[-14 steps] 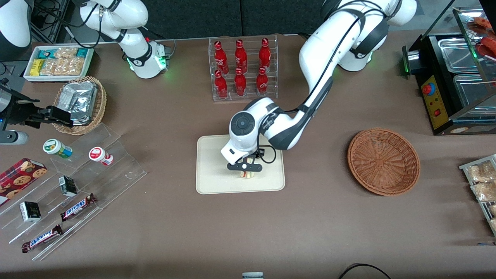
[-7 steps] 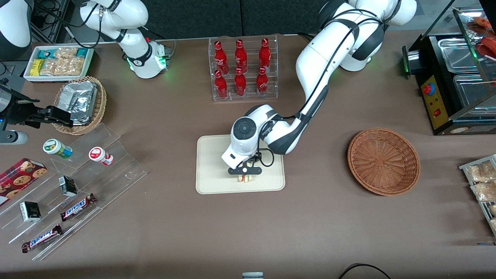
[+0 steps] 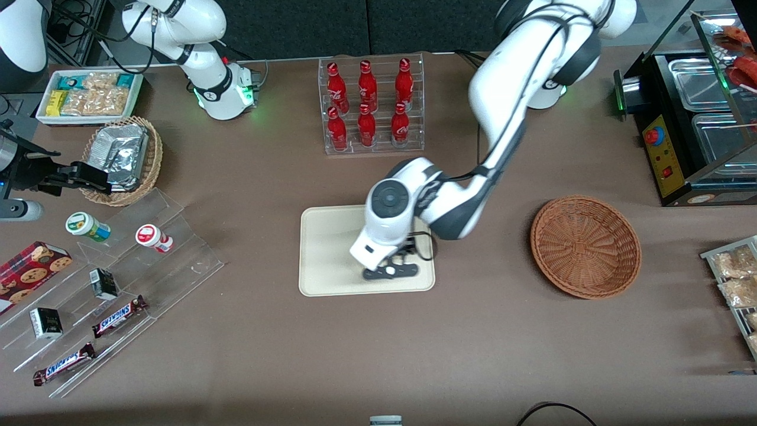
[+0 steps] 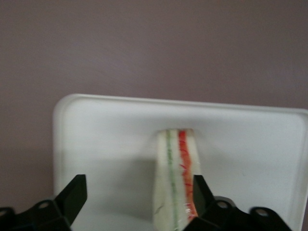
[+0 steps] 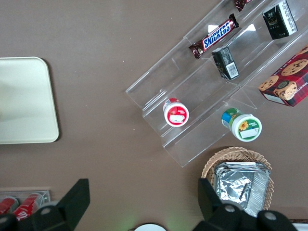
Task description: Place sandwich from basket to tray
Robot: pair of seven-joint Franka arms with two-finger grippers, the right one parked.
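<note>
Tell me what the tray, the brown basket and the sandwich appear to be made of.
The tray looks like smooth matte plastic: plain cream, rounded corners, moulded low rim. The basket is woven wicker, reddish-brown, its ribbed rings of weave showing. The sandwich on the tray looks like soft pale bread with red and green layers, possibly a foam replica. The gripper, open, has risen above the sandwich.

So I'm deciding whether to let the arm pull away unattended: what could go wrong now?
The white-bread sandwich wedge stands on its edge on the cream rectangular tray, with the fingers of the open gripper already above it. Retreating is unlikely to brush or topple it. In the front view the gripper hides the sandwich, so check there.
</note>
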